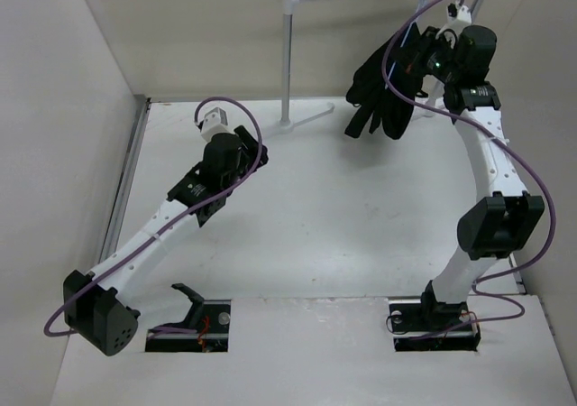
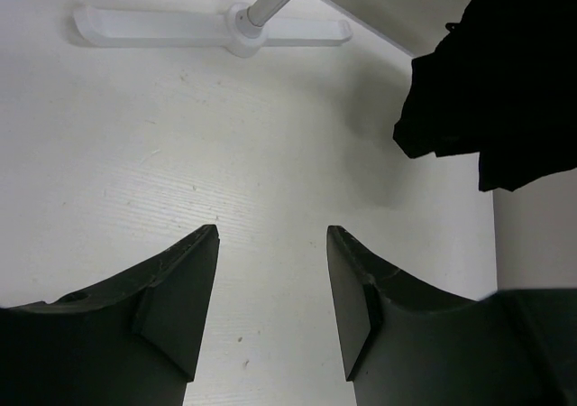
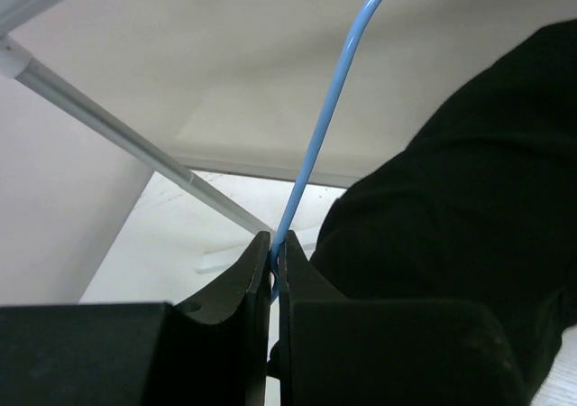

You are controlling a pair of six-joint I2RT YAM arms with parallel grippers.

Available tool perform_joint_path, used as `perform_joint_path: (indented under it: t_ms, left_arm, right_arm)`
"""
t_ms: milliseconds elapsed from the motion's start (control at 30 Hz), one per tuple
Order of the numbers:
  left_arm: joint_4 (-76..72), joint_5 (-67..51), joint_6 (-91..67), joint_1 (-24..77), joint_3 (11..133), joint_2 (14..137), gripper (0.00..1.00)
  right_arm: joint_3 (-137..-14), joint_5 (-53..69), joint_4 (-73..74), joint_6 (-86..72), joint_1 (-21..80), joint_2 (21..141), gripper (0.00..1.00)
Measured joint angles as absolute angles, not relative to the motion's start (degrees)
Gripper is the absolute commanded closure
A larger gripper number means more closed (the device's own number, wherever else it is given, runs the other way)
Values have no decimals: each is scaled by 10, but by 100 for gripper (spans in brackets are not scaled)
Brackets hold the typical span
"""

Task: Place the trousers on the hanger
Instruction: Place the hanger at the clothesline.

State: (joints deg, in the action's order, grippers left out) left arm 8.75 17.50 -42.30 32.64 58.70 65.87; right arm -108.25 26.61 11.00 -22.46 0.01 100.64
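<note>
My right pincer (image 3: 273, 251) grips the hanger (image 3: 317, 144); from above, trousers (image 1: 383, 90) hang at its nine o'clock. My left pincer (image 2: 272, 248), open, sits farther off.

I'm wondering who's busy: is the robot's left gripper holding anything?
No, the left gripper is open, and only the bare table shows between its fingers.
</note>
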Motion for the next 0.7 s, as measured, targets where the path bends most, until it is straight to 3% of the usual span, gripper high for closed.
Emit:
perform_joint_path:
  t_ms: [233, 500, 600, 700]
  left_arm:
    - [88, 173, -432, 326, 581, 659, 50]
    - [87, 173, -441, 333, 581, 659, 50]
    - [86, 173, -443, 334, 580, 659, 50]
    - [84, 173, -448, 336, 575, 658, 49]
  right_arm:
    - [-988, 264, 74, -233, -8, 968, 100]
    - [-982, 264, 74, -260, -42, 955, 100]
    - [-982, 263, 81, -260, -48, 955, 87]
    - [-975, 255, 72, -264, -48, 952, 64]
